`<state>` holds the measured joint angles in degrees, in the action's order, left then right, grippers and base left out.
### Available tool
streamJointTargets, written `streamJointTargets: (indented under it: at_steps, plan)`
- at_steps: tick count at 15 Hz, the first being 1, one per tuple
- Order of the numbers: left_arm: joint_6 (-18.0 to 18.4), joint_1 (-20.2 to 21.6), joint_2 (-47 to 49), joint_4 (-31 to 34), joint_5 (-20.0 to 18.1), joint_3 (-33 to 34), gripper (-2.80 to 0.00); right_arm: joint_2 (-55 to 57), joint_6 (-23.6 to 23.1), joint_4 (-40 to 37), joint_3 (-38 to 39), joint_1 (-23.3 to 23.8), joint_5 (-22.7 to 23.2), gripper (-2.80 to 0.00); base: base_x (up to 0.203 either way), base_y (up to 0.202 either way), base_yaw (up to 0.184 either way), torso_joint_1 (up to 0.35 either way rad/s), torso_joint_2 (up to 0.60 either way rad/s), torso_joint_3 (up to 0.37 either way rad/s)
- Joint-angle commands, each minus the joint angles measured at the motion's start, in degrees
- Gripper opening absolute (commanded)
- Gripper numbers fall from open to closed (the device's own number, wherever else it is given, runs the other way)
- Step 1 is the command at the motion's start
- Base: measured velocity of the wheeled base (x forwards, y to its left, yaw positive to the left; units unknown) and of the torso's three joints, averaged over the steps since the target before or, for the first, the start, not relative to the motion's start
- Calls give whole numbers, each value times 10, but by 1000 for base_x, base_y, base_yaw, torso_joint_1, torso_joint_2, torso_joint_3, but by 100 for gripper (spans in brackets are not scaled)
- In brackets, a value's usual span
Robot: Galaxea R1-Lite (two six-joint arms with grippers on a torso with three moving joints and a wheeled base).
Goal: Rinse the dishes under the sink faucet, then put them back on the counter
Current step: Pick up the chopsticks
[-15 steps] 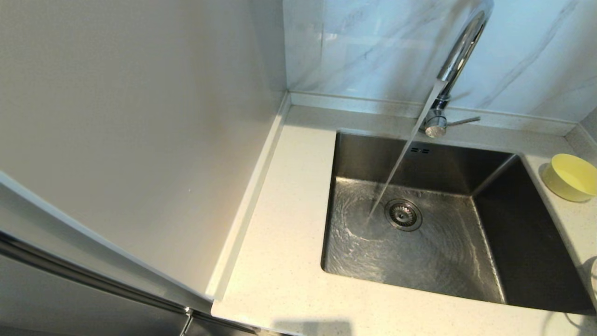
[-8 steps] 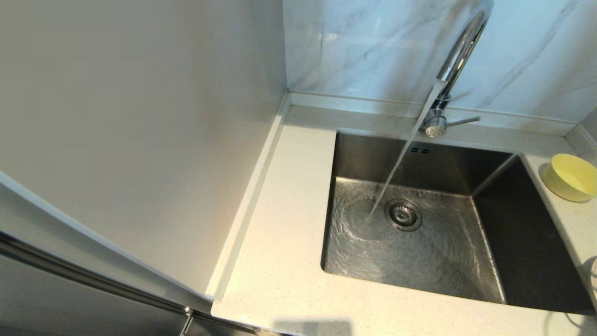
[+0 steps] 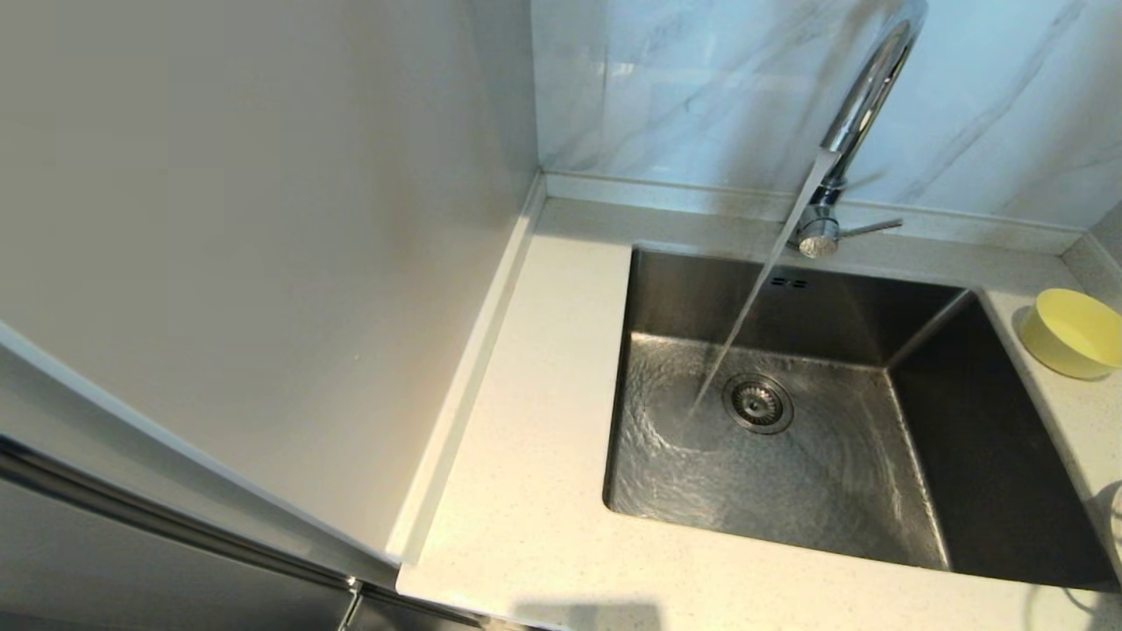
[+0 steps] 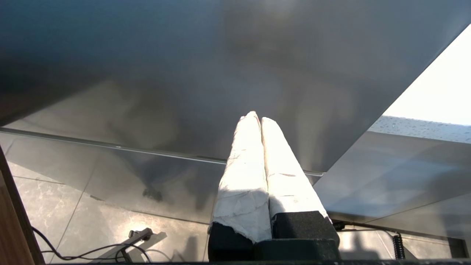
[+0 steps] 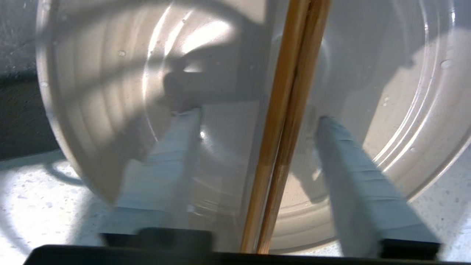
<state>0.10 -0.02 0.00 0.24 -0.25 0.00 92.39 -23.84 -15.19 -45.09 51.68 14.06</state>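
The chrome faucet pours a slanting stream of water into the grey steel basin, which holds no dishes. The pale yellow bowl stands on the cream speckled counter to the right of the basin. In the right wrist view the white plate lies on the counter with the brown chopsticks across it. My right gripper hangs open just above the plate. The chopsticks run between its two fingers, touching neither. My left gripper is shut and empty, down in front of a grey panel.
A tall pale panel closes off the counter's left side. Marble wall tiles stand behind the faucet, whose side lever points right. The basin's drain sits beside the falling water. Neither arm shows in the head view.
Only the ripples in the basin water have shifted. The bowl and faucet stay where they were.
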Motion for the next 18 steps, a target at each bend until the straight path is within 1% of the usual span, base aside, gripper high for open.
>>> streamJointTargets:
  at_steps: [1,6,8,14,15,16,17,18]
  plan:
    - [0,0,0,0,0,0,-280,1,-1,-1,-1,1,2,-280,0,0,0,0,0,0]
    - [0,0,0,0,0,0,-280,0,4,-1,-8,2,2,-280,0,0,0,0,0,0]
    - [0,0,0,0,0,0,-280,-3,27,-1,-19,2,4,-280,0,0,0,0,0,0]
    - [0,0,0,0,0,0,-280,-38,30,-1,-42,5,5,-280,0,0,0,0,0,0]
    - [0,0,0,0,0,0,-280,-51,29,-1,-44,0,5,-280,0,0,0,0,0,0]
    - [0,0,0,0,1,0,-280,-63,29,-1,-45,-16,5,-280,0,0,0,0,0,0]
    - [0,0,0,0,0,0,-280,-77,31,-2,-45,-35,4,-280,0,0,0,0,0,0]
    - [0,0,0,0,0,0,-280,-88,38,-2,-46,-65,2,-280,0,0,0,0,0,0]
